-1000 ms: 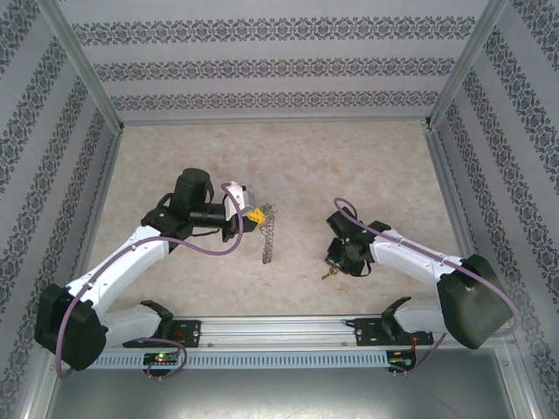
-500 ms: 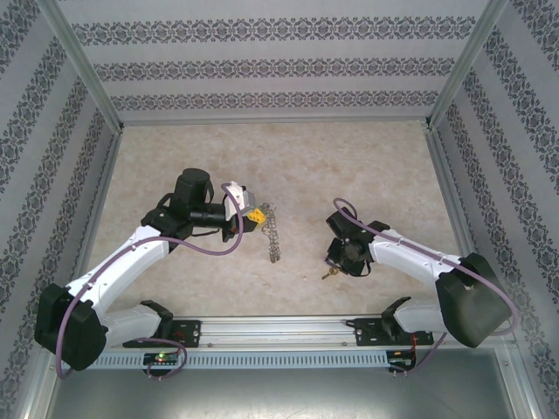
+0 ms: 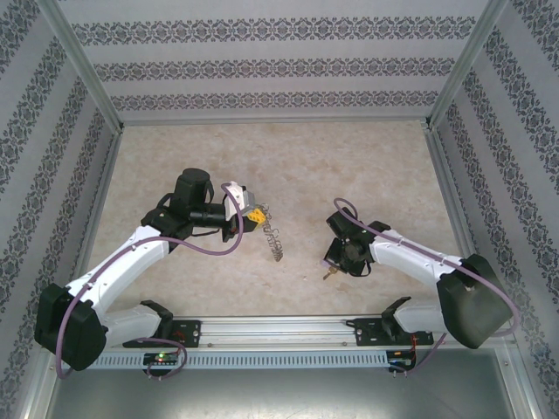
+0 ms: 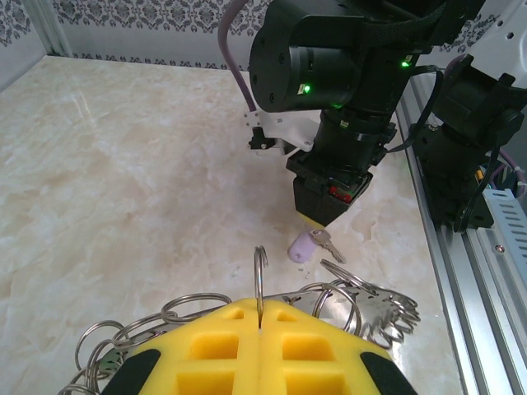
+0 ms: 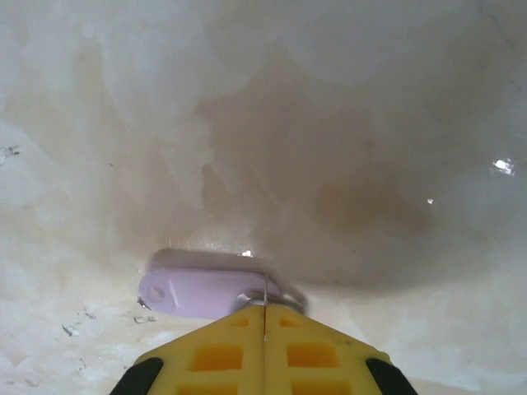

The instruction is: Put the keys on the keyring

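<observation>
The keyring (image 3: 272,242) is a cluster of silvery rings dangling from my left gripper (image 3: 254,217). In the left wrist view the yellow pads (image 4: 206,350) are shut on one upright ring (image 4: 260,276), and the other rings (image 4: 375,303) spread out to both sides. The lilac-headed key (image 4: 303,247) lies low over the marble just ahead, under the tip of my right gripper (image 4: 319,219). In the right wrist view that gripper (image 5: 265,317) is shut on the key's metal end, and the lilac head (image 5: 198,292) sticks out to the left. The green key is out of view.
The marble tabletop (image 3: 288,157) is boxed in by patterned walls and metal posts. An aluminium rail (image 4: 461,271) with the arm bases runs along the near edge. The right arm's black wrist (image 4: 346,74) hangs close in front of the left gripper.
The dangling ring cluster has swung and turned under the left gripper, from a wider strip to a narrower, tilted one. Both arms have stayed almost still.
</observation>
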You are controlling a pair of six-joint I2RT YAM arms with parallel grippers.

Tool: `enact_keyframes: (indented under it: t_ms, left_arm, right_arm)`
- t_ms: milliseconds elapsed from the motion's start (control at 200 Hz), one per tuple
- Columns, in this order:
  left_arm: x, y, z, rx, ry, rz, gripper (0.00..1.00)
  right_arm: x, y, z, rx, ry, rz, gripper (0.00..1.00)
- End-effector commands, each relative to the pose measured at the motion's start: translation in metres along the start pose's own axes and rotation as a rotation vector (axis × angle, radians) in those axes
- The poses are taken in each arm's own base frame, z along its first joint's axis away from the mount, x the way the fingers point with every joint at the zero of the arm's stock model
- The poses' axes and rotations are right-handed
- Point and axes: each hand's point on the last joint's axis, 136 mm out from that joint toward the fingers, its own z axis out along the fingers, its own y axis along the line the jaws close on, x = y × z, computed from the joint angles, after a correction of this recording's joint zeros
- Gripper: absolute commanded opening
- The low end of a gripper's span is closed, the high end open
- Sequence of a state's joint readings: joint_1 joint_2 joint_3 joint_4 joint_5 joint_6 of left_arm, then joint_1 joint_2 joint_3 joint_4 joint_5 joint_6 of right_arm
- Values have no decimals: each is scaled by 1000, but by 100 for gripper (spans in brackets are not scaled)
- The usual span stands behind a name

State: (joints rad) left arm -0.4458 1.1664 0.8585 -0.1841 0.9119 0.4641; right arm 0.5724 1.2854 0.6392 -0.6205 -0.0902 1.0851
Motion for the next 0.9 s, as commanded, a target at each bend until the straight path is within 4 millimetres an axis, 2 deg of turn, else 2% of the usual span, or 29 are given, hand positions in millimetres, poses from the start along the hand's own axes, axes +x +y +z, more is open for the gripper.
enact_keyframes:
  t_ms: [0, 245, 410, 510, 654, 744, 899]
  left_arm:
    - [-9, -8, 1, 34, -29, 27, 0]
    - [-12, -4, 1, 23, -27, 29, 0]
    - [-19, -6, -1, 29, -46, 39, 0]
    - [-21, -8, -1, 35, -42, 42, 0]
    - [-20, -17, 2, 59, -29, 56, 0]
    - [-14, -22, 6, 74, -9, 76, 0]
    - [-17, -27, 10, 87, 4, 87, 0]
  right_arm:
    - [-7, 7, -19, -21, -59, -80, 0]
    - [-24, 62, -92, -279, -342, -555, 0]
    - [-8, 100, -154, -530, -557, -942, 0]
    - [21, 118, -183, -722, -680, -1219, 0]
    - [56, 126, -199, -802, -763, -1568, 0]
    - [58, 131, -199, -794, -777, -1638, 0]
    - [61, 143, -203, -812, -797, -1698, 0]
